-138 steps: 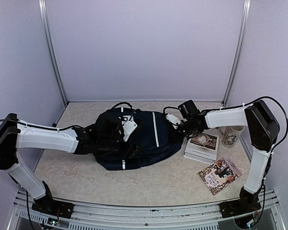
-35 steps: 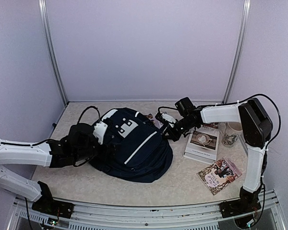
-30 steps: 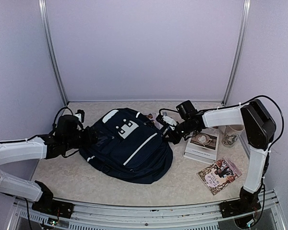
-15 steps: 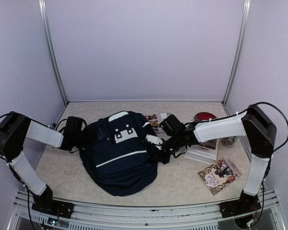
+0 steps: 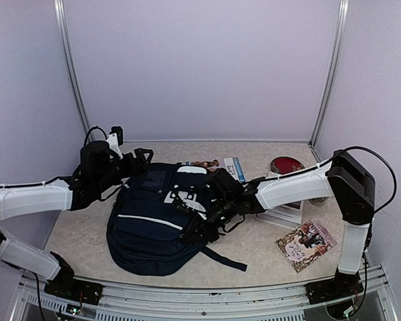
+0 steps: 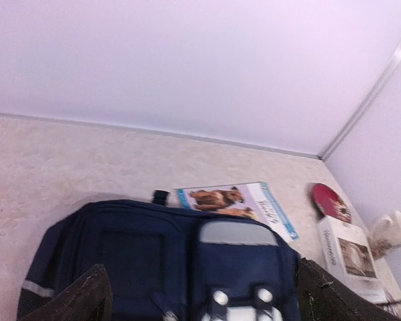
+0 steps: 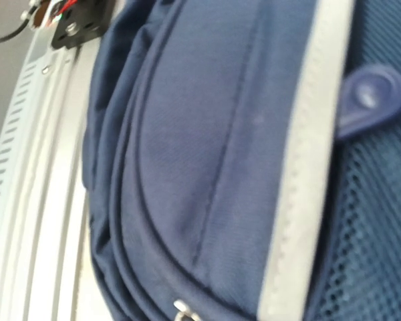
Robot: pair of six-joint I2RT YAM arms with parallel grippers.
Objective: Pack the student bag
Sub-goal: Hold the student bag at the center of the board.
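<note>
Found the left claw spread wide with nothing between its fingers, lifted clear just above the far-left end of the large dark navy fabric backpack. Half a second earlier had sat narrower and lower against the backpack's left side, so read this as a release. Found the right claw closed tight and pressed down on the backpack's right flank. Could not tell what, if anything, was pinched, with only navy cloth, a pale piping line and mesh showing in the right wrist view.

Saw the backpack lying flat in the left-middle of the worktop, grey-white patches toward the far edge and a black strap trailing toward the near edge. Had lain crosswise at mid-worktop some seconds before; since swung round and dragged toward the near-left. Left uncovered along the far edge: a thin glossy booklet with a dog photo. Further right, untouched: a red round disc, a white paperback with a coffee-cup cover, a pale mug, and a colourful illustrated booklet toward the near-right corner.

Judged nothing packed yet: repositioning apparently finished, with the opening still to be found and unzipped.
</note>
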